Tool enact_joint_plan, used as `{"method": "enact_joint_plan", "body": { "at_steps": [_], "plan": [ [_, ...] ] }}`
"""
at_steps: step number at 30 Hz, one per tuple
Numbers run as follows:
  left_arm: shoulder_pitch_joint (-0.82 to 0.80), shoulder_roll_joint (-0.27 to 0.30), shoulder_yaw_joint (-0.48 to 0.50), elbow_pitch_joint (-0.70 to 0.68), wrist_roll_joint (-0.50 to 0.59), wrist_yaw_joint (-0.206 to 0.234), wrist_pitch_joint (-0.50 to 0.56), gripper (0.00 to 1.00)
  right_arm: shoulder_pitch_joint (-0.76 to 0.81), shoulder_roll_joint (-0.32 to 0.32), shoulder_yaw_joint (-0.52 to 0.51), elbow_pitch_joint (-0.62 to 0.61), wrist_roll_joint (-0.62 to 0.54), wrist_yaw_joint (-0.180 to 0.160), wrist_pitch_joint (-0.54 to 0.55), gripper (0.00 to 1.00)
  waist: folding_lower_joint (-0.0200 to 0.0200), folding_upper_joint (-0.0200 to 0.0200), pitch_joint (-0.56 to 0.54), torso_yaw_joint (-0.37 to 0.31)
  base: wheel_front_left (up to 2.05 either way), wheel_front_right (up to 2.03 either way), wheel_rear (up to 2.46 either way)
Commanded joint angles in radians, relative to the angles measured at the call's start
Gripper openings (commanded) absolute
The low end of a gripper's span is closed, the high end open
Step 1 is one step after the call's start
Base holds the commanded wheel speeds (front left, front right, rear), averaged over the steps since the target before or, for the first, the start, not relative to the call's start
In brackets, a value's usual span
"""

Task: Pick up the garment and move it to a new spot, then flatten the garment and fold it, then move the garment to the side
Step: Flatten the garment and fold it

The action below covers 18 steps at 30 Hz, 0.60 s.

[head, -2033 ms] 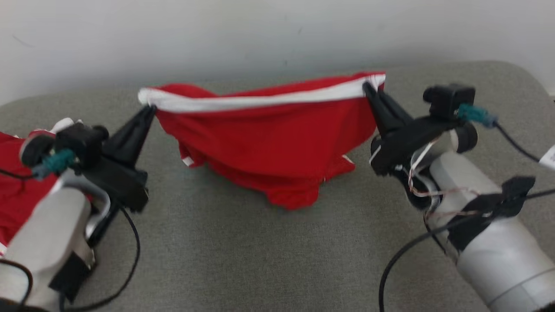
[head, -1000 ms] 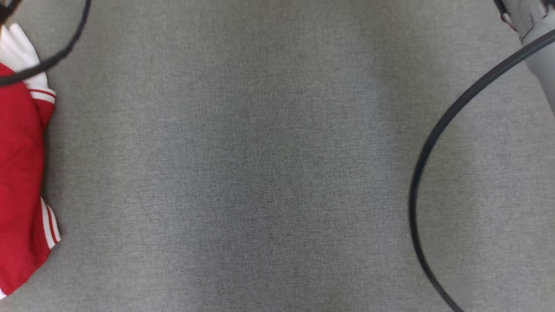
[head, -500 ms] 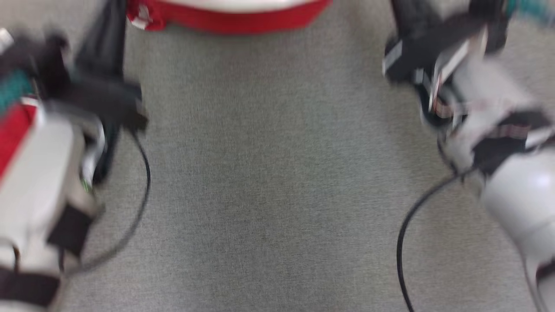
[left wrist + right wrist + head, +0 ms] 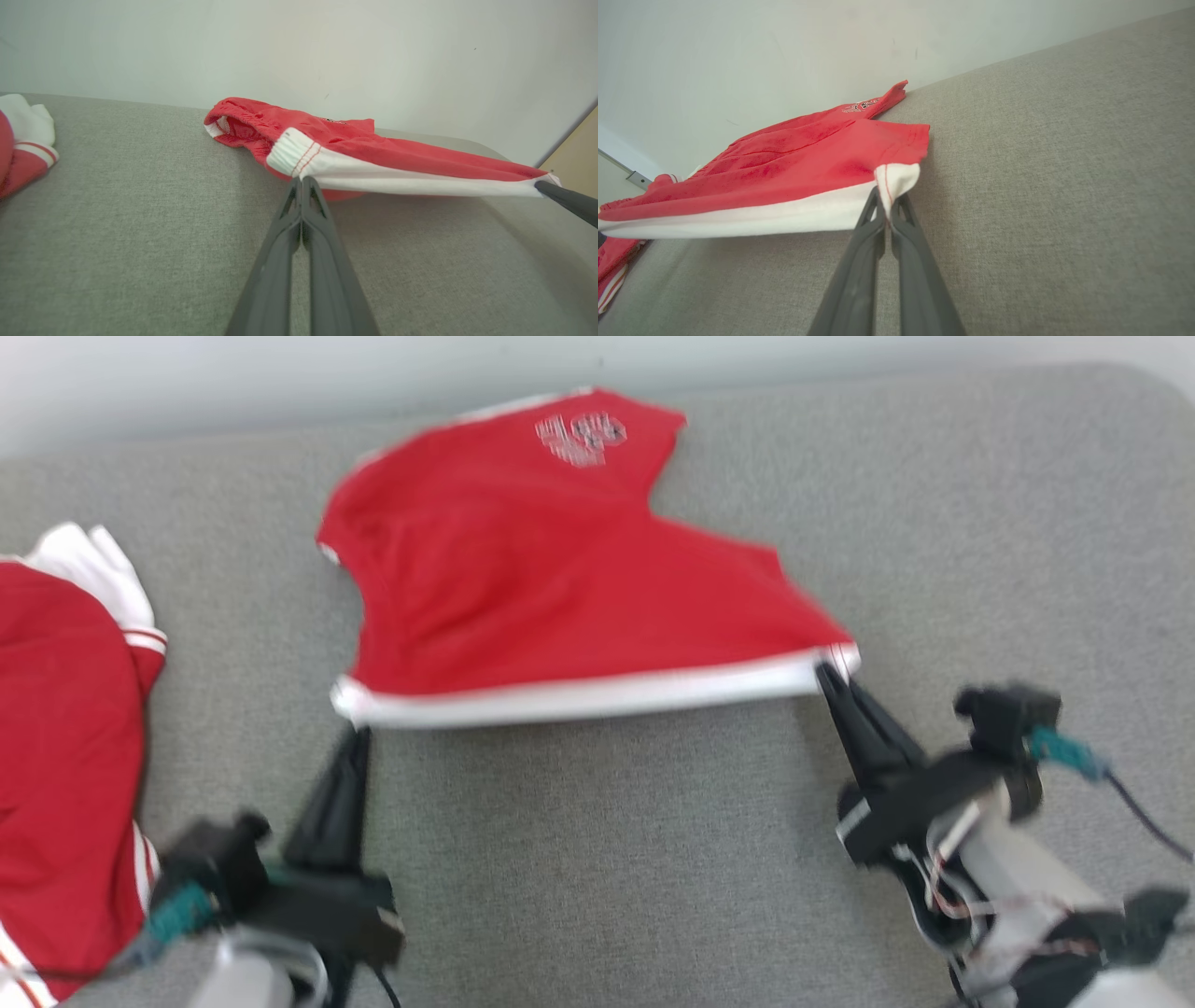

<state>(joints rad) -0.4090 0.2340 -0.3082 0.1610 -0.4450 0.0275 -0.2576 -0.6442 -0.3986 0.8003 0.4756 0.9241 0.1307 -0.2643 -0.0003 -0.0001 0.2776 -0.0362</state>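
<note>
While the red garment (image 4: 560, 579) lies spread on the grey padded surface (image 4: 607, 877), we see its white side stripe raised along the near edge and stretched between the two grippers. The left gripper (image 4: 356, 735) sits at the band's left corner, the right gripper (image 4: 827, 674) at its right corner. The garment body runs away from both, toward the pale wall (image 4: 233, 373). We note a white printed logo (image 4: 579, 434) at the far end of the fabric.

In the left wrist view the left gripper's fingers (image 4: 280, 242) are pressed together, tips pinching the ribbed white corner just below the red stitching. In the right wrist view the right gripper's fingers (image 4: 859, 275) are closed too, with a fold of white band clamped between the tips. The band looks taut from corner to corner and clear of the surface there; the far part of the garment rests on the surface.

A second red-and-white garment (image 4: 65, 728) lies at the surface's left edge, well apart from the held one and near the left arm. The head view is slightly blurred.
</note>
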Motion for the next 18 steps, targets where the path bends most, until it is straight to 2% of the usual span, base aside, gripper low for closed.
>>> {"method": "enact_joint_plan", "body": {
  "at_steps": [1, 12, 18],
  "plan": [
    [0.057, -0.015, 0.013, 0.004, 0.004, -0.007, -0.008, 0.00, 0.056, -0.010, -0.028, -0.008, -0.016, 0.000, -0.003, 0.00, 0.0003, 0.0001, -0.062, 0.003, 0.00, 0.00, 0.00],
    [0.343, -0.130, 0.127, 0.012, 0.051, -0.040, -0.008, 0.00, 0.373, -0.020, -0.132, -0.049, -0.091, -0.001, -0.001, 0.00, 0.0003, 0.0001, -0.198, 0.011, 0.00, 0.00, 0.00],
    [0.452, -0.166, 0.119, 0.016, 0.102, -0.053, -0.008, 0.00, 0.505, -0.031, -0.174, -0.099, -0.107, -0.001, 0.042, 0.00, 0.0003, 0.0001, -0.239, 0.030, 0.00, 0.00, 0.00]
  ]
}}
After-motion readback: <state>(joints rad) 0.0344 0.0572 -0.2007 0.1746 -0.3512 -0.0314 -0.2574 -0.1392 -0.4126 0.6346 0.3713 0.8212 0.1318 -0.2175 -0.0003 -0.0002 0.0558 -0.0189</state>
